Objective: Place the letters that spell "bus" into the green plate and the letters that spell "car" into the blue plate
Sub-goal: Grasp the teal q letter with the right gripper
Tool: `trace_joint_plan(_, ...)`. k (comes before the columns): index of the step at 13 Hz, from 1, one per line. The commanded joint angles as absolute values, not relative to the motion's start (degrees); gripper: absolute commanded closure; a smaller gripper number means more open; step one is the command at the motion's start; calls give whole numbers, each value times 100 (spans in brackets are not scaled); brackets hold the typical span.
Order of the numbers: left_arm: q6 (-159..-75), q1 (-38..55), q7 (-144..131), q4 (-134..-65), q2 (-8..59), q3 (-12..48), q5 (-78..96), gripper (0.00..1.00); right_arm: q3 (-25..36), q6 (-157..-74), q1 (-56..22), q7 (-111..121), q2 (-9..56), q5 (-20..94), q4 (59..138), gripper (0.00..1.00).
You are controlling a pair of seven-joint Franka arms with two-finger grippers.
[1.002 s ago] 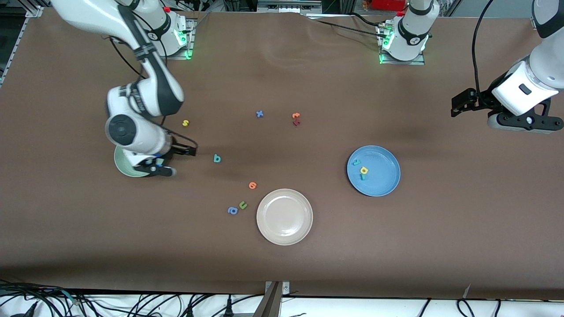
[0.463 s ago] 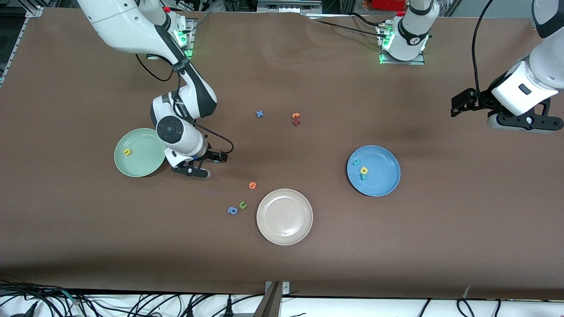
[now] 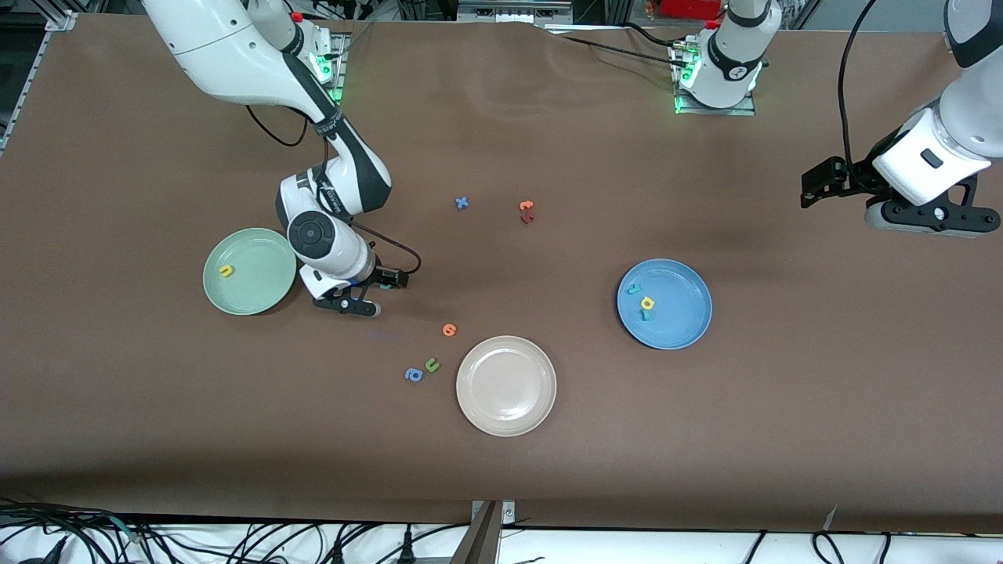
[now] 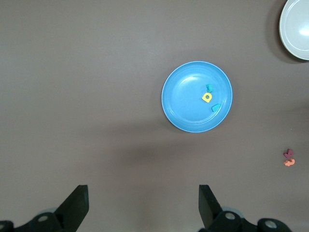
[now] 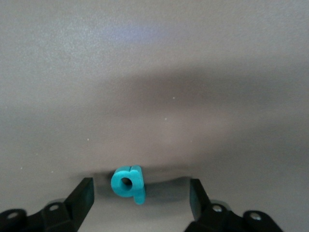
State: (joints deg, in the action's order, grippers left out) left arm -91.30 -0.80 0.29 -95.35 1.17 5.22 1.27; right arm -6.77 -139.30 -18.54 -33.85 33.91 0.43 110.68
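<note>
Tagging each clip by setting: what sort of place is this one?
Most likely a robotics lab bench. Two arm bases are bolted along one edge of a brown-covered table, cables trail along the edge nearest the front camera, and foam letters lie among three plates, such as the blue plate.

I see my right end effector (image 3: 350, 300) low over the table (image 3: 157, 407) beside the green plate (image 3: 258, 294), which holds the yellow u (image 3: 226, 271).

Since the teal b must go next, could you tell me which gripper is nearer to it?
Right. The right gripper straddles the teal b on the table, fingers open. The left gripper waits past the blue plate.
</note>
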Motion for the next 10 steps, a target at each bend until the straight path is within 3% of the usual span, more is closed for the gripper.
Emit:
trace_joint_plan(1, -9035, -35, -44, -9378, 176, 519, 79, 0, -668, -13992, -1907, -3419, 3489, 132, 11013, 26)
trace_joint_plan(4, -9035, -35, -44, -9378, 176, 545, 79, 0, -668, -13992, -1907, -3410, 3498, 132, 11021, 40)
trace_joint_plan(9, -9035, -44, -44, -9378, 167, 554, 79, 0, -659, -13975, -1890, -3410, 3489, 132, 11021, 73)
trace_joint_plan(10, -9035, -44, -44, -9378, 167, 554, 79, 0, -659, -13975, -1898, -3410, 3489, 132, 11021, 74)
